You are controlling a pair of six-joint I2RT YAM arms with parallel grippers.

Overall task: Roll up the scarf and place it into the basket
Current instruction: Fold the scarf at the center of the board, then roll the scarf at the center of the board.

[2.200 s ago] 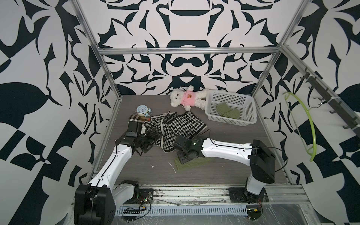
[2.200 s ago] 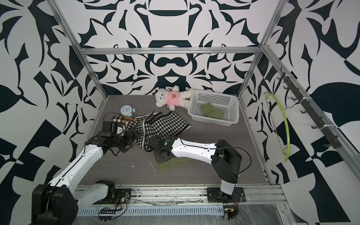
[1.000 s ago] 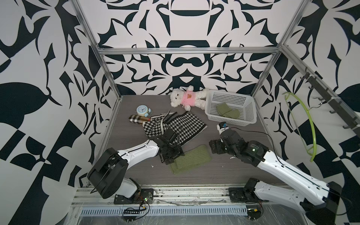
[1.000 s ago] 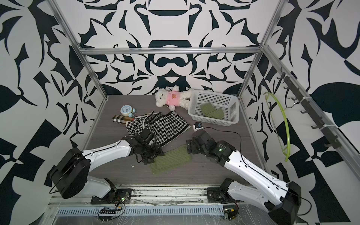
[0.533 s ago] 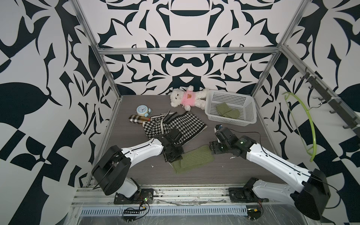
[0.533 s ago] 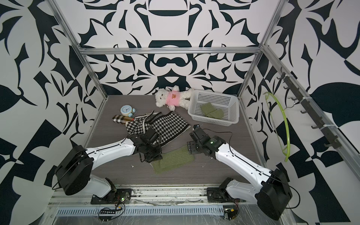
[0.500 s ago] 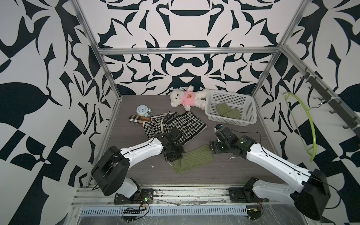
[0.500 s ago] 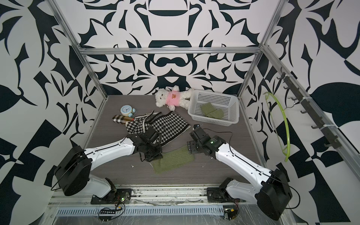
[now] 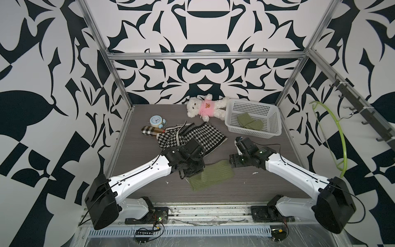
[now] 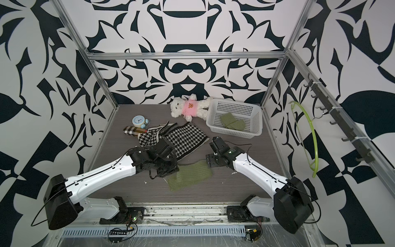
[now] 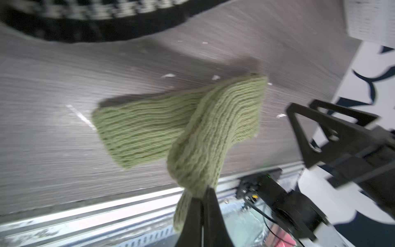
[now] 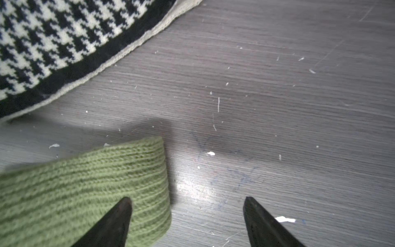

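The scarf [image 9: 210, 175] [image 10: 190, 174] is olive-green ribbed knit and lies flat on the table near the front, between the two arms. My left gripper [image 11: 202, 192] is shut on a bunched corner of the scarf [image 11: 177, 126], and that end is lifted and folded over the rest. In both top views the wrist hides the left gripper's fingers. My right gripper [image 12: 186, 200] [image 9: 232, 162] stands open over the scarf's other end [image 12: 85, 184], one finger above the knit, the other above bare table. The white basket [image 9: 254, 132] [image 10: 235, 131] stands at the back right.
A folded green knit piece [image 9: 249, 122] lies inside the basket. A black-and-white houndstooth cloth [image 9: 192, 136] lies just behind the scarf. A teddy bear [image 9: 205, 107], an alarm clock [image 9: 155, 121] and a plaid roll [image 9: 150, 130] lie at the back. A green hanger [image 9: 335, 136] hangs on the right wall.
My left gripper has shut on the scarf's corner and raised it. The right arm has swung in to the scarf's other end, its gripper now opened.
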